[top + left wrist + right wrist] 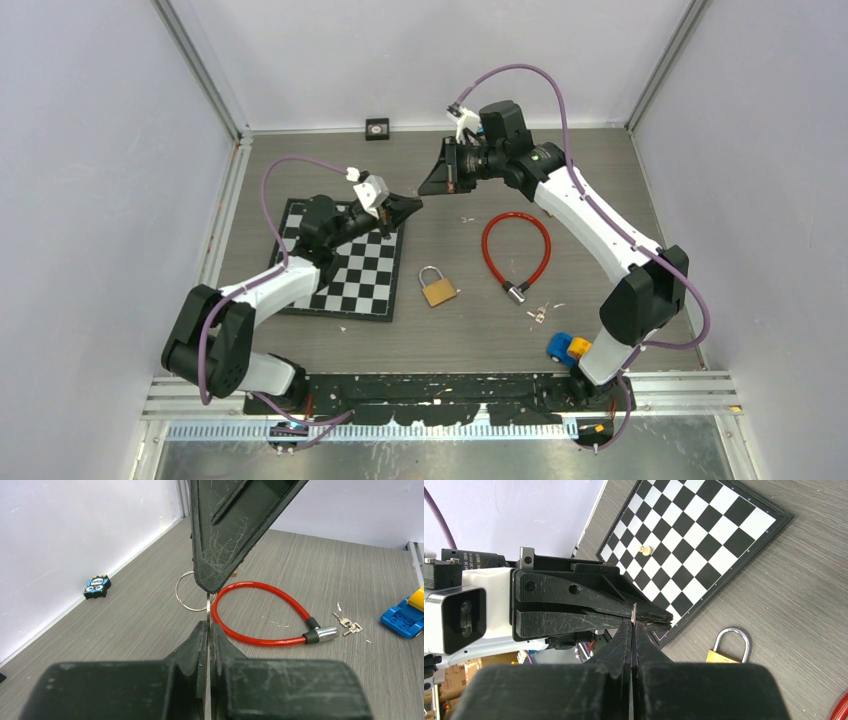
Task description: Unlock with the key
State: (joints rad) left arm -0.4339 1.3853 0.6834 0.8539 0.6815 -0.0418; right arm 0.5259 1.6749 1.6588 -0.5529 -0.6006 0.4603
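A brass padlock (438,288) with a silver shackle lies on the table right of the chessboard; it also shows in the right wrist view (726,647). My left gripper (405,207) and right gripper (432,180) meet tip to tip above the table behind the padlock. In the left wrist view the left gripper (208,625) is shut on a thin silver key (207,607). A ring (187,591) lies on the table beyond the right gripper's tip (212,582). In the right wrist view the right gripper (633,625) is shut with the key's edge (634,611) at its tips, against the left gripper (659,616).
A red cable lock (516,250) lies right of the padlock, with small keys (537,314) and a blue and yellow toy (568,348) nearer the right arm's base. A chessboard (345,265) with one pawn (644,550) lies under the left arm. A small black item (377,128) sits at the back wall.
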